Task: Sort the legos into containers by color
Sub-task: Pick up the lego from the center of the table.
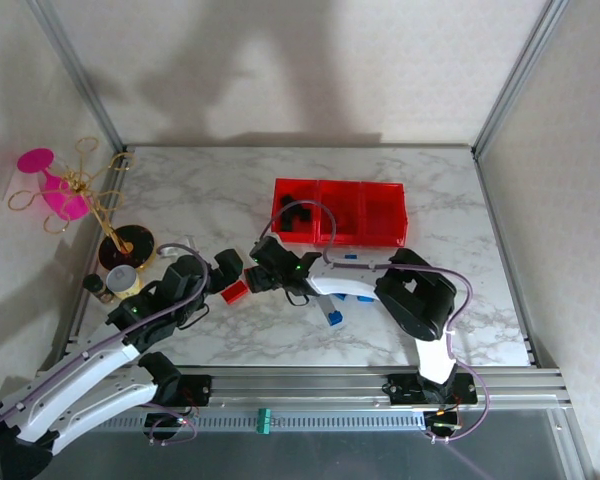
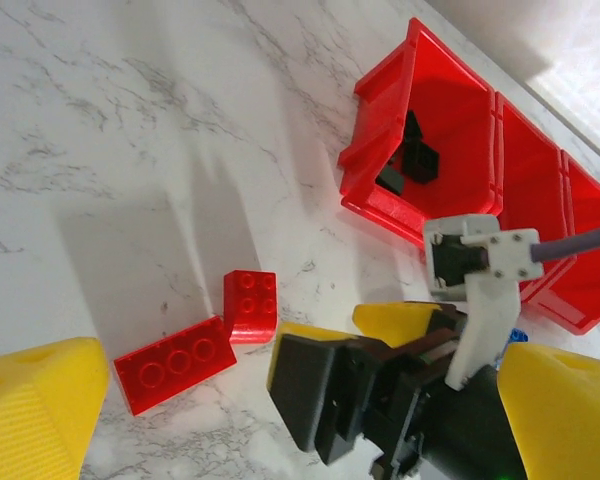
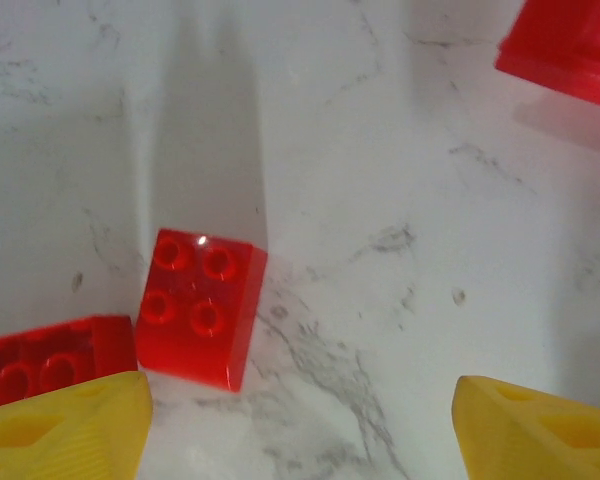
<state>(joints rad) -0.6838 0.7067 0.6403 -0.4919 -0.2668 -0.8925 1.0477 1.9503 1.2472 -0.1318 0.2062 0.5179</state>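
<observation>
Status at table (image 1: 210,200): red square brick (image 3: 198,305) flat on marble, touching long red brick (image 3: 40,365). Right gripper (image 3: 300,440) released, fingertips spread just above square brick. Left gripper (image 2: 300,420) likewise released; holds nothing. Black bricks (image 2: 410,160) inside containers (image 2: 375,120), left bin.

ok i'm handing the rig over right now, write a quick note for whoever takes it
Left gripper: open, empty, beside the red bricks.
Right gripper: open, empty, low over the white marble table next to the small square red plastic brick. A longer red plastic brick touches that one.
Row of three translucent red plastic bins: black plastic bricks sit in the left bin. The other two look empty.
Done: some black bricks binned.
Left: both red bricks, plus the loose blue plastic bricks by the right arm.
</observation>
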